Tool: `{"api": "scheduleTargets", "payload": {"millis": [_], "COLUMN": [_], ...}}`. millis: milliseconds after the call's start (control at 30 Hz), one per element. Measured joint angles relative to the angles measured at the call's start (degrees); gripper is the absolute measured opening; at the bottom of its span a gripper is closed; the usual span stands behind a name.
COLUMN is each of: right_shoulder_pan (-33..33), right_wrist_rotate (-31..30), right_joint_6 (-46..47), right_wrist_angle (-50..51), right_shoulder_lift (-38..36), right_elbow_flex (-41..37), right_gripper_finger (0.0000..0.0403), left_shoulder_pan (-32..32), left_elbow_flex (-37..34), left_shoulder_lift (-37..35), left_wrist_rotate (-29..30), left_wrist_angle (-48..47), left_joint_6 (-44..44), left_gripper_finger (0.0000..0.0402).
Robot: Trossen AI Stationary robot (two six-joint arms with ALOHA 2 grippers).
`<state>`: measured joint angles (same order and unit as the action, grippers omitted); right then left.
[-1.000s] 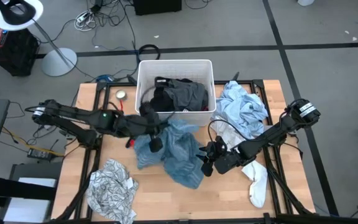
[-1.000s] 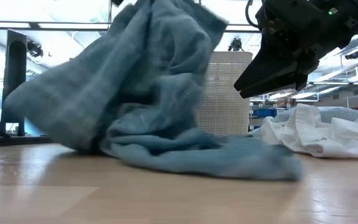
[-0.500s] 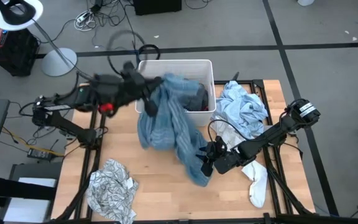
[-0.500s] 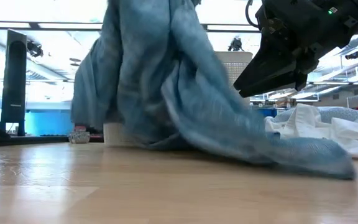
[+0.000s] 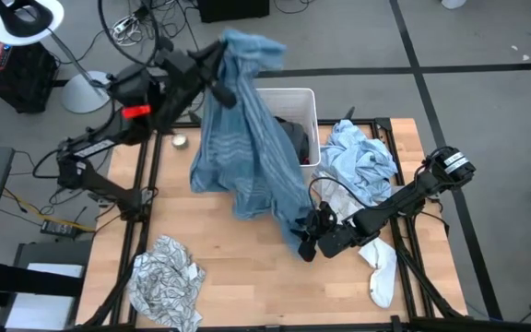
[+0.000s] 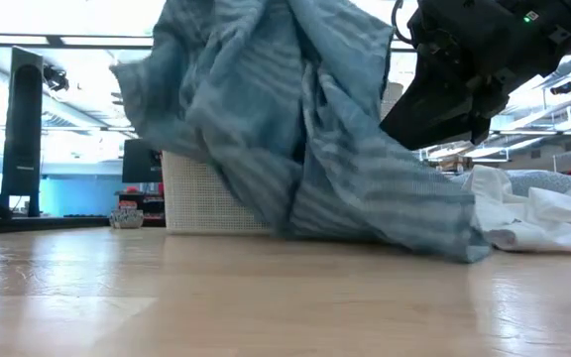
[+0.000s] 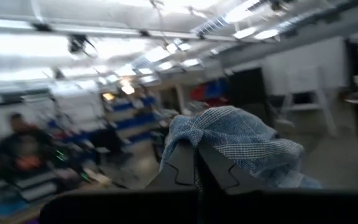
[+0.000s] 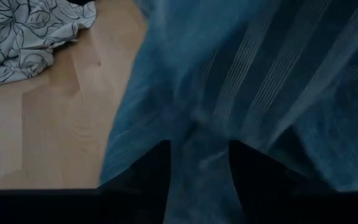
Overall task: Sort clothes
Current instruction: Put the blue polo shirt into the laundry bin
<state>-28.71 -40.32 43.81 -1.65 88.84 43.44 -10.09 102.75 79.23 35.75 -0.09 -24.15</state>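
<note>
My left gripper [image 5: 223, 72] is raised high over the table's far left, beside the white tub, and is shut on a teal striped shirt [image 5: 247, 157]. The shirt hangs from it in a long drape; its lower end [image 6: 444, 243] rests on the table by my right gripper [image 5: 307, 242]. My right gripper is open, low over the table's middle right, fingers [image 8: 163, 171] on either side of teal cloth [image 8: 229, 74]. The shirt fills the low view [image 6: 295, 129], with my right gripper [image 6: 444, 89] above its end. My left gripper pinches a bunched fold of the teal shirt [image 7: 229, 134] between its two shut fingers [image 7: 194, 168]; the bunch bulges over the fingertips. The shirt hangs below the gripper, mostly lifted, with its lower end on the table. My right gripper: whether it touches the teal cloth cannot be told.
The white tub [image 5: 307, 97] at the far middle holds dark clothes. A light-blue pile [image 5: 362, 161] lies at the far right, a white sock [image 5: 383, 272] at the near right, a white-grey patterned top [image 5: 164, 277] at the near left. A blurred person [image 7: 17, 149] shows beyond the table.
My left gripper has gone up and toward the table's far left with the teal shirt. The shirt, heaped on the table's middle before, is now lifted and drawn out in a long drape; only its lower end stays on the table by my right gripper.
</note>
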Motion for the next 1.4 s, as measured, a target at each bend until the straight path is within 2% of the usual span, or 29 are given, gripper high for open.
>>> {"api": "scheduleTargets", "payload": {"millis": [233,400,500,633,800,900,1067,1200,1400], "right_shoulder_pan": [0.0,0.0,0.0,0.0,0.0,0.0,0.0,0.0,0.0], "right_wrist_rotate": [0.0,0.0,0.0,0.0,0.0,0.0,0.0,0.0,0.0], "right_joint_6": [-0.4,-0.5,-0.5,-0.3,-0.3,-0.3,-0.3,-0.3,-0.2], "right_wrist_angle": [0.0,0.0,0.1,0.0,0.0,0.0,0.0,-0.3,-1.7], "right_shoulder_lift": [0.0,0.0,0.0,0.0,0.0,0.0,0.0,0.0,0.0], "right_elbow_flex": [0.0,0.0,-0.8,-1.4,-1.4,-1.4,-1.4,-1.4,-1.4], "right_gripper_finger": [0.0162,0.0162,0.0162,0.0162,0.0162,0.0162,0.0162,0.0162,0.0162], "left_shoulder_pan": [-5.7,-9.8,-10.9,-10.3,-8.8,-8.2,-8.2,-8.2,-8.2], "left_elbow_flex": [7.5,18.3,24.5,27.7,27.5,27.5,27.5,23.6,13.8], "left_shoulder_lift": [7.5,14.2,18.1,20.2,19.9,19.8,19.5,19.5,19.5], "left_wrist_rotate": [-2.1,-7.3,-8.5,-10.2,-9.4,-8.3,-7.5,-8.1,-14.7], "left_wrist_angle": [16.0,20.1,18.4,3.7,-23.4,-37.9,-60.2,-68.4,-66.7], "left_joint_6": [-7.5,-7.4,-6.9,-6.9,-6.2,0.5,17.2,22.2,23.1], "left_gripper_finger": [0.0000,0.0000,0.0000,0.0000,0.0000,0.0000,0.0000,0.0000,0.0011]}}
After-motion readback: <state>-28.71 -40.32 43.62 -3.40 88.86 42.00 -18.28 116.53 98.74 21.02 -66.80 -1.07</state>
